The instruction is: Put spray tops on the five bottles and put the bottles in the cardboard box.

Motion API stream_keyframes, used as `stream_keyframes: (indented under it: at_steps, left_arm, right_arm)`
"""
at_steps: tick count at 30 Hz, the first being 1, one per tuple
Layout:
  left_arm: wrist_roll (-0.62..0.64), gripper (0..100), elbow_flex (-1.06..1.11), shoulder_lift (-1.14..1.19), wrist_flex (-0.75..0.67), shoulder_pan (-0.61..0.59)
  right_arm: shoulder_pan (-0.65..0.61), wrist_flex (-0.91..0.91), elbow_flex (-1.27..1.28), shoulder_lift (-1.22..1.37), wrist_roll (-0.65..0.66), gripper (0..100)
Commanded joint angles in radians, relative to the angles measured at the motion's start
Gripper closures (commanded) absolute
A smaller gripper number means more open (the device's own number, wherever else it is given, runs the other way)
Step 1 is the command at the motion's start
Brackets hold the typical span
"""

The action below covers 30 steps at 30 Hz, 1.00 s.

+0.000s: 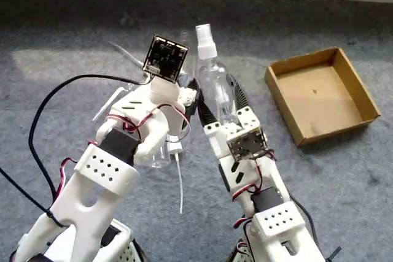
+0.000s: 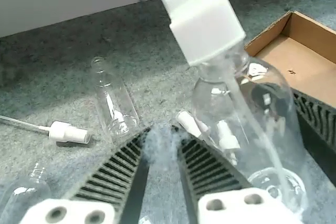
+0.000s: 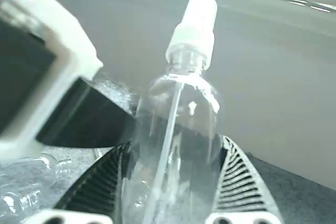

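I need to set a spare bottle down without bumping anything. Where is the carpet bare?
Bare carpet lies between the cardboard box and the right gripper, which holds a capped bottle, and along the box's near side. The box's floor is bare too. It is crowded around the left gripper: loose bottles and spray tops lie there.

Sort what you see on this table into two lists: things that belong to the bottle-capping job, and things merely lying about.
Belong to the job:
capped bottle in the right gripper
uncapped bottle lying flat
loose spray top with its tube
cardboard box

Merely lying about:
black cable
grey table cover
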Motion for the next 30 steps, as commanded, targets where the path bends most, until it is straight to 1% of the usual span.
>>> stream_keyframes:
  at_steps: [1,4,8,11,13,15,18,19,21,23,30]
  left_arm:
    - [0.009,100,-0.012,-0.007,-0.021,0.061]
    - [0.009,100,-0.01,-0.007,-0.021,0.077]
    - [0.005,100,-0.012,-0.007,-0.018,0.07]
    - [0.005,100,-0.013,-0.008,-0.018,0.015]
    - [0.005,100,-0.007,-0.027,-0.015,-0.01]
    - [0.003,100,0.008,-0.079,0.009,-0.012]
    - [0.002,100,0.025,-0.193,0.083,-0.012]
    - [-0.017,100,0.038,-0.232,0.103,-0.012]
    - [-0.1,100,0.071,-0.306,0.124,-0.012]
    - [-0.166,100,0.122,-0.374,0.126,-0.012]
    - [-0.176,100,0.291,-0.593,0.121,-0.005]
  right_arm:
    - [-0.013,0.001,0.01,-0.065,0.009,93.6]
    - [-0.007,0.001,0.019,-0.065,0.009,93.6]
    - [0.018,0.001,0.019,-0.068,0.006,93.6]
    - [0.079,0.001,0.015,-0.067,0.003,93.6]
    - [0.113,0.002,0.015,-0.065,-0.034,93.6]
    - [0.137,0.031,0.01,-0.065,-0.114,93.6]
    - [0.151,0.162,-0.073,-0.065,-0.199,93.6]
    - [0.153,0.202,-0.107,-0.065,-0.213,93.6]
    - [0.15,0.262,-0.173,-0.067,-0.221,93.6]
    - [0.145,0.285,-0.22,-0.067,-0.222,93.6]
    - [0.119,0.288,-0.285,-0.065,-0.241,93.6]
